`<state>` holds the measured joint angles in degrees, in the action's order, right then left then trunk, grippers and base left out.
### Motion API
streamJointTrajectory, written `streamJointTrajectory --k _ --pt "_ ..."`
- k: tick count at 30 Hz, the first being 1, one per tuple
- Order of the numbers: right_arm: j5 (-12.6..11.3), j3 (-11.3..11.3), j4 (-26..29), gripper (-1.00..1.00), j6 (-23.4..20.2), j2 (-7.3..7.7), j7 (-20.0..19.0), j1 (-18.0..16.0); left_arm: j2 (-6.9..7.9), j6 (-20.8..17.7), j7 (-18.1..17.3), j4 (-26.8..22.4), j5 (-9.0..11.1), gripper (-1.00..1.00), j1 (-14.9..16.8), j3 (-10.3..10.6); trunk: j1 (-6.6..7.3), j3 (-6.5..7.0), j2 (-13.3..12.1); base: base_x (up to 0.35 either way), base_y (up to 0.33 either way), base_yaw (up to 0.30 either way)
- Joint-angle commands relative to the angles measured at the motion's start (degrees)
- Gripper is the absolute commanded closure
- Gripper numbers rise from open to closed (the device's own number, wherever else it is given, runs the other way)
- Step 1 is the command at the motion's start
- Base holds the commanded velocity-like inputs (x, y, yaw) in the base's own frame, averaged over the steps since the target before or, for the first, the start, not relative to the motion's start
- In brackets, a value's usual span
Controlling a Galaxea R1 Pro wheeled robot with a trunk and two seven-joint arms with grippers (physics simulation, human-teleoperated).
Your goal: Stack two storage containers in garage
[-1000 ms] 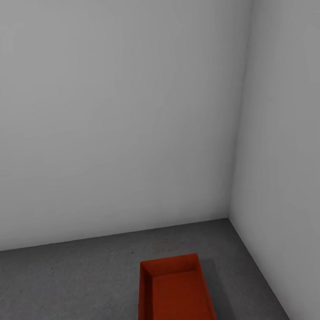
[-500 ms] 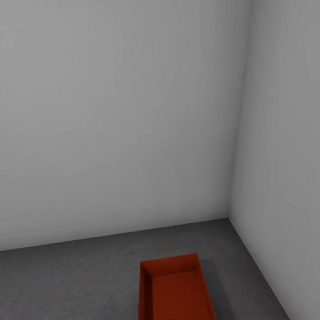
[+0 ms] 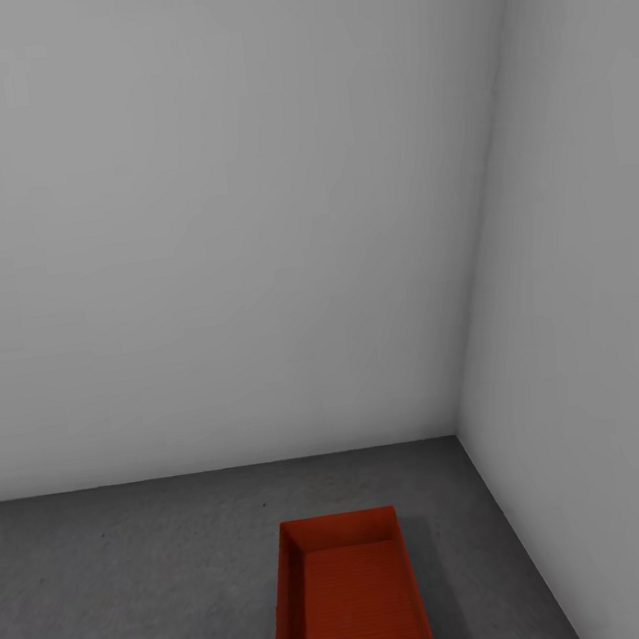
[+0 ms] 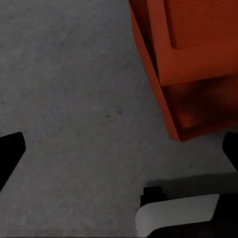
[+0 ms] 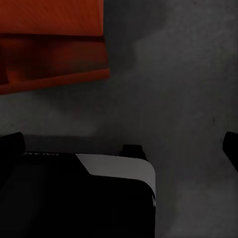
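Observation:
A red-orange open-top storage container (image 3: 351,598) rests on the dark grey concrete floor (image 3: 143,585) of the garage, close to the corner of two white-grey walls. The left wrist view has one container (image 4: 198,39) sitting on top of the other (image 4: 198,109), whose lower edge juts out beneath it. The same stack appears in the right wrist view, upper container (image 5: 49,15) over lower one (image 5: 54,64). My left gripper (image 4: 119,153) hangs open over bare floor beside the stack. My right gripper (image 5: 119,148) is open too, clear of the containers.
The right wall (image 3: 583,325) runs close along the stack, and the back wall (image 3: 196,225) stands a short way beyond it. My own black and white base (image 5: 119,168) lies just below the grippers. Open floor stretches to the stack's left.
The white part of my left arm at the bottom edge of the head view has dropped out of sight, and the small shadow inside the container is gone. The container has not moved.

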<state>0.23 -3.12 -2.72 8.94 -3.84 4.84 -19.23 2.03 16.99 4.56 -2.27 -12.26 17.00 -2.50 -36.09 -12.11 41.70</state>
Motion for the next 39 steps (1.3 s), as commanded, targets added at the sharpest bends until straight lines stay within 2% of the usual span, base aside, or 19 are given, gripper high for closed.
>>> streamJointTrajectory --k 1,6,10,18,23,29,39 --pt "0.03 -0.29 -0.26 -1.0 0.38 -0.03 0.25 -0.11 0.33 -0.28 0.28 0.14 -0.67 -1.0 0.0 -0.17 -0.01 -0.08 0.07 0.0 0.0 0.0" --pt "0.03 -0.25 -0.26 -1.0 0.38 -0.01 0.25 -0.11 1.5 -6.08 0.28 0.29 -0.8 -1.0 -0.55 -0.03 -0.01 -0.08 0.07 0.0 0.0 0.0" --pt "0.03 -0.23 -0.26 -1.0 0.4 0.04 0.3 -0.11 2.05 -10.63 0.35 0.32 -0.88 -1.0 -3.44 0.02 -0.01 -0.08 0.07 0.0 0.0 0.0" --pt "0.03 -0.26 -0.29 -1.0 0.45 0.06 0.99 0.94 2.5 -11.93 0.31 0.37 -0.84 -1.0 -7.34 0.03 -0.01 -0.08 0.07 0.0 0.0 0.0" --pt "0.03 -0.25 -0.28 -1.0 0.46 0.14 1.93 1.49 2.53 -12.07 0.29 0.4 -0.83 -1.0 -8.08 -0.02 -0.01 -0.08 0.07 0.0 0.0 0.0" --pt "0.09 -0.3 -0.27 -1.0 0.45 1.08 3.53 3.26 2.54 -12.14 0.34 0.37 -0.8 -1.0 -9.25 -0.04 -0.01 -0.08 0.07 0.0 0.0 0.0" --pt "0.2 -0.31 -0.27 -1.0 0.46 2.73 3.8 5.17 2.54 -12.15 0.36 0.34 -0.75 -1.0 -9.43 -0.05 -0.01 -0.08 0.07 0.0 0.0 0.0"
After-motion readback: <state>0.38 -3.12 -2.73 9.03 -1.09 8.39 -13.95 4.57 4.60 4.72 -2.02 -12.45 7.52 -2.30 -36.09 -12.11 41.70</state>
